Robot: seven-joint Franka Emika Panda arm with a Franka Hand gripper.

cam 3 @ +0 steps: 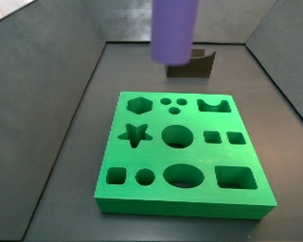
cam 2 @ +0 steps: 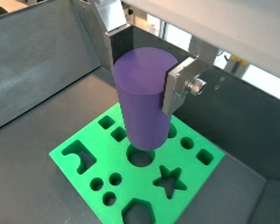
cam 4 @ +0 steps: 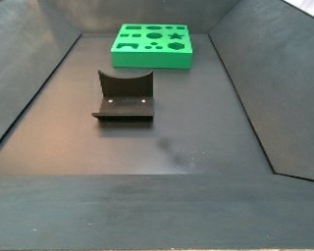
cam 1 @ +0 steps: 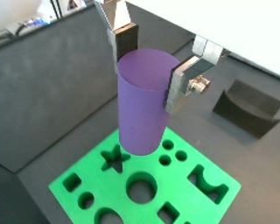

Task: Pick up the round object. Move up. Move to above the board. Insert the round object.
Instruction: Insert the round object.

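Hand (cam 1: 154,66) clamped on the purple round object (cam 1: 143,101), holding it upright high above the green board (cam 1: 213,206), presumably for lining up with a round hole.

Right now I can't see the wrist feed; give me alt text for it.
In a wrist view, the gripper holds the upright purple round object above the green board, its lower end over the cut-out holes. A dark fixture stands on the floor beyond.
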